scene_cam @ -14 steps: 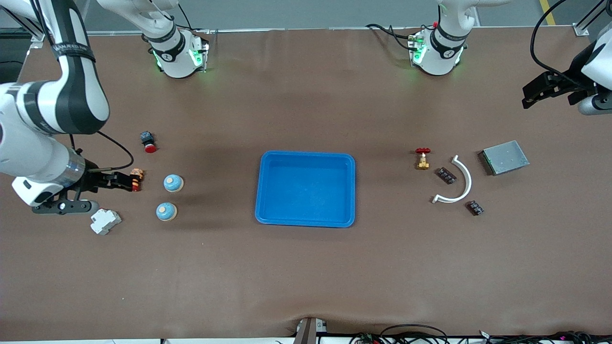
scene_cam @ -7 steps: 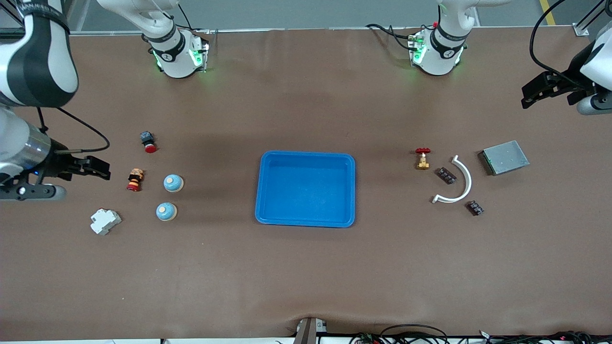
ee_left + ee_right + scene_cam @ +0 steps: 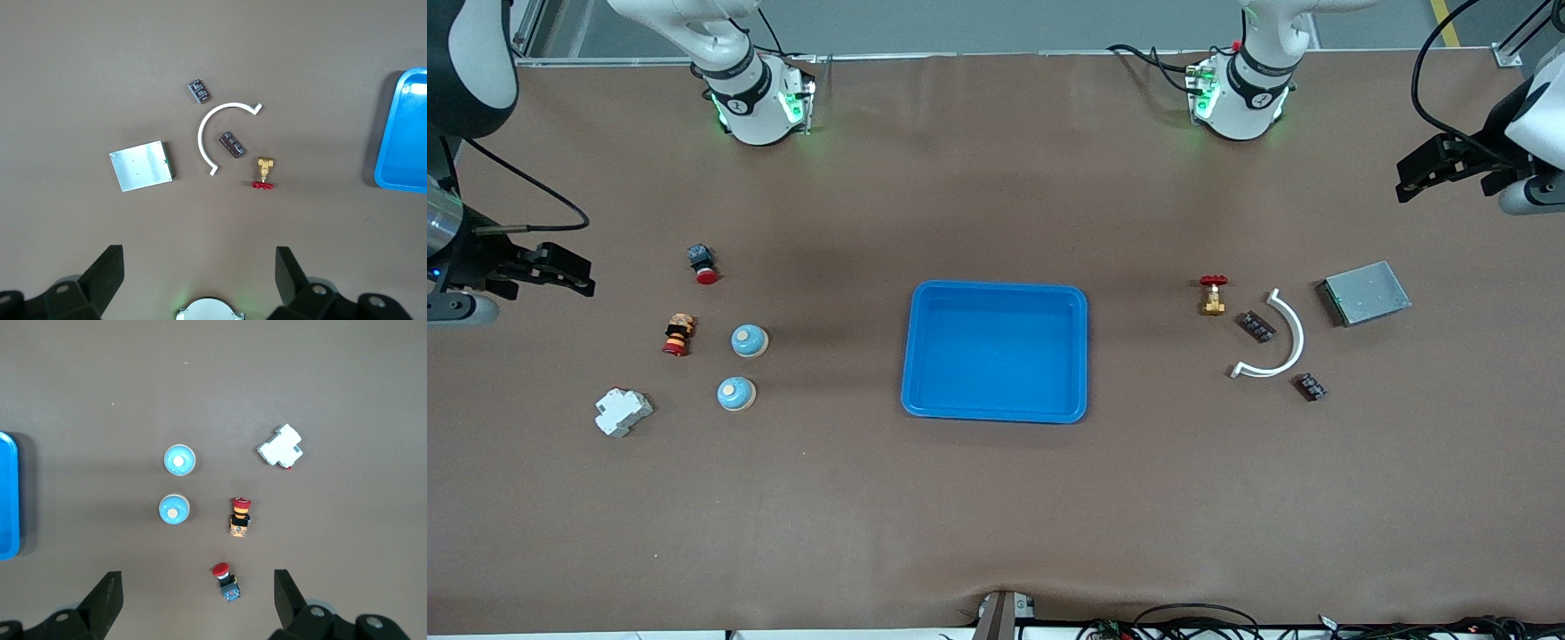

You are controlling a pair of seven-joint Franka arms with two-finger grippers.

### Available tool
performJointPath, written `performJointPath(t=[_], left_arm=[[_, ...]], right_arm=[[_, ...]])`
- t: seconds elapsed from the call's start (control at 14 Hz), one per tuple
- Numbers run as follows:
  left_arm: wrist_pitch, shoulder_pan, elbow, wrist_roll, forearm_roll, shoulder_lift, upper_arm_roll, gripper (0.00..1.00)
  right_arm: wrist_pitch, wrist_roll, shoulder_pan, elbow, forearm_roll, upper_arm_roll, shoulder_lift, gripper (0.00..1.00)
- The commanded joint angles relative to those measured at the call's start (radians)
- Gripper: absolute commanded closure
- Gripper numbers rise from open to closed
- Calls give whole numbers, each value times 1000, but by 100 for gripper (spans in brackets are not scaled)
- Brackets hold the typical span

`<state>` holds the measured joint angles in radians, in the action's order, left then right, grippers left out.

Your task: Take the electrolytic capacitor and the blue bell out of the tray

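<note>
Currently, the blue tray (image 3: 996, 351) is lying at the middle of the tabletop (image 3: 996, 516), and nothing is being held in it. Two blue bells are standing toward the right arm's end: one bell (image 3: 749, 340) is sitting just beside a red-capped orange button (image 3: 678, 334), and the second bell (image 3: 736, 394) is sitting nearer to the front camera, with a white breaker (image 3: 623, 412) close by. A dark red-capped button (image 3: 703, 263) is lying farther from the front camera.

Toward the left arm's end, one dark capacitor (image 3: 1256, 326) is resting inside the curve of a white arc (image 3: 1276, 340), near a red-handled brass valve (image 3: 1213, 294); the other capacitor (image 3: 1311, 387) is lying just outside the arc. A grey metal box (image 3: 1366, 292) is sitting apart from them.

The right gripper (image 3: 560, 271) is being held spread, empty, over the tabletop edge. The left gripper (image 3: 1427, 173) is likewise spread and empty over its corner.
</note>
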<state>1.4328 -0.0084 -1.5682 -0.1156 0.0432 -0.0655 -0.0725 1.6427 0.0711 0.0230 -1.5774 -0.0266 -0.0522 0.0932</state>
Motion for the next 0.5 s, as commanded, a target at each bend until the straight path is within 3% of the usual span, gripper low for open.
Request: performJointPath(t=[0.0, 0.43], left_arm=[[-14, -2, 14, 10, -16, 3, 0, 0], [-63, -2, 10, 5, -17, -4, 0, 0]], right_arm=[[-67, 26, -9, 55, -1, -6, -12, 0], [-127, 26, -29, 82, -1, 0, -38, 0]])
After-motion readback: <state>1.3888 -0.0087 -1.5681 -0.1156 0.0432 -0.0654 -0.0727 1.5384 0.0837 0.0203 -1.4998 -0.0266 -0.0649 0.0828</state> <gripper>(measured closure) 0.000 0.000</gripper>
